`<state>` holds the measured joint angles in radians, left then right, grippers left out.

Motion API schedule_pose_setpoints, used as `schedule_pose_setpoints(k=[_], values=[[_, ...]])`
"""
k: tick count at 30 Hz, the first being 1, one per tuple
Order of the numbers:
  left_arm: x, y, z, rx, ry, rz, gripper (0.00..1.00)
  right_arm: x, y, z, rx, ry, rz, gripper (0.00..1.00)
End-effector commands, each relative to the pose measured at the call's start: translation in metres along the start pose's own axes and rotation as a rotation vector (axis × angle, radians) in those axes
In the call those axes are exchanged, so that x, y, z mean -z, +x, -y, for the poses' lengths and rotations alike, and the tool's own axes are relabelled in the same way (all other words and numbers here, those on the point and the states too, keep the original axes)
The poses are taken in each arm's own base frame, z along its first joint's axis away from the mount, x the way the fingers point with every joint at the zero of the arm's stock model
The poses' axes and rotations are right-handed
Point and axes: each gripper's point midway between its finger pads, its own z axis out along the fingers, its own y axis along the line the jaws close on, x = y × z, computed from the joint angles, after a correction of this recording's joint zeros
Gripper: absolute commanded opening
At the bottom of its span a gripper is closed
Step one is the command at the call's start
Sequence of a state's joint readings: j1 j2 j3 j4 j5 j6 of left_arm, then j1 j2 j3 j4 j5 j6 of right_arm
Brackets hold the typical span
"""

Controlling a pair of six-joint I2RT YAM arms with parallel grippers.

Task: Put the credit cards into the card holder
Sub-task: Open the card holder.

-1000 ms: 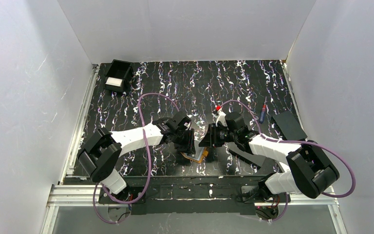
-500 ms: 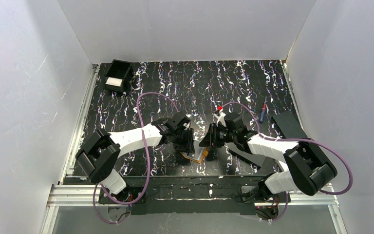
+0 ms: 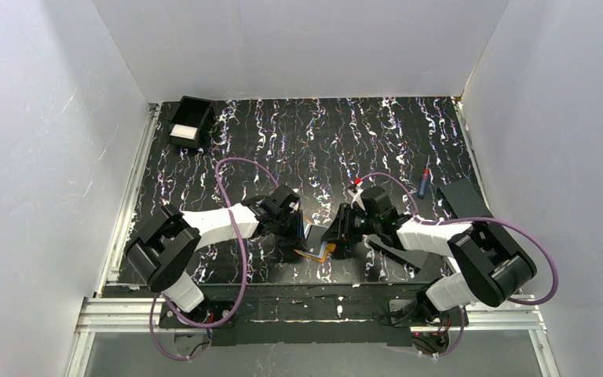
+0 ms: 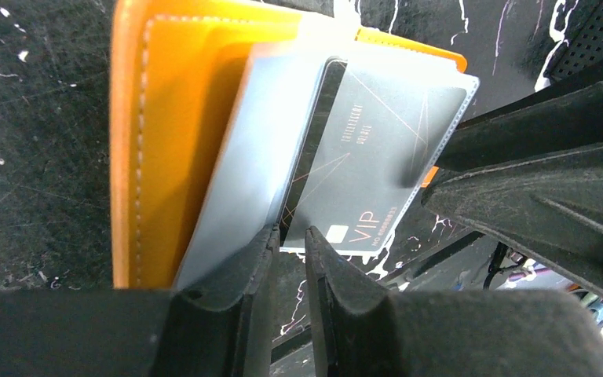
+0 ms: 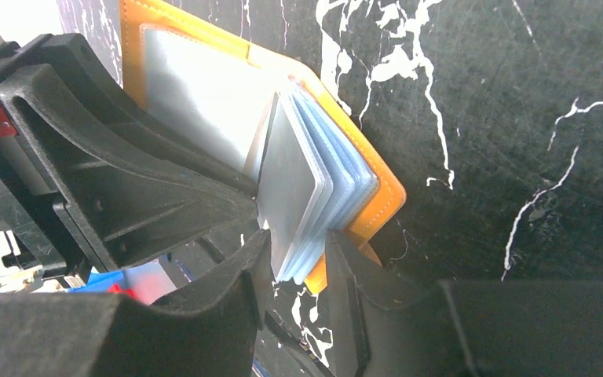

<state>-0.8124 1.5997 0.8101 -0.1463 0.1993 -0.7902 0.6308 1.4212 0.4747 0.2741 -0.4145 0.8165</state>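
One left gripper point(image 4: 289, 236), one right gripper point(image 5: 298, 243), one card holder point(image 4: 165, 118), one card point(image 4: 361, 157).

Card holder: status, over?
Right gripper clamps the sleeves. Left gripper at card corner, grip unclear. Card partway in a sleeve, holder open. Nothing seen blocking.

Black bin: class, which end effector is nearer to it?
Left. The left end effector is right of the bin, toward the bases; the right end effector is even farther right.

Right gripper point(image 5: 297, 255) pinches the clear sleeves point(image 5: 314, 184) at the card holder point(image 5: 386, 198)'s right edge. The holder lies open on the marbled table point(image 5: 518, 118).
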Motion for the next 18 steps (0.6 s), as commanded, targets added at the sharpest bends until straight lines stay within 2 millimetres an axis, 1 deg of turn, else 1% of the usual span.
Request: schedule_pose_setpoints(k=[1,6,9,11,14,18], values=[[-0.012,0.018,-0.028,0.02,-0.087,-0.042,0.17,-0.002,-0.006,-0.013,0.014,-0.054,0.021,0.4],[-0.014,0.022,-0.031,0.033,-0.085,-0.053,0.14,0.008,-0.008,-0.017,0.044,-0.047,0.041,0.45],[-0.015,0.023,-0.031,0.042,-0.075,-0.055,0.14,0.011,-0.008,-0.019,0.052,-0.054,0.047,0.47],[-0.016,0.023,-0.031,0.044,-0.071,-0.061,0.13,0.009,-0.009,-0.021,0.053,-0.058,0.042,0.46],[-0.015,0.024,-0.031,0.046,-0.067,-0.066,0.13,0.004,-0.008,-0.015,0.053,-0.046,0.032,0.46],[-0.016,0.024,-0.029,0.044,-0.059,-0.069,0.12,-0.002,-0.006,-0.016,0.047,-0.07,0.018,0.46]])
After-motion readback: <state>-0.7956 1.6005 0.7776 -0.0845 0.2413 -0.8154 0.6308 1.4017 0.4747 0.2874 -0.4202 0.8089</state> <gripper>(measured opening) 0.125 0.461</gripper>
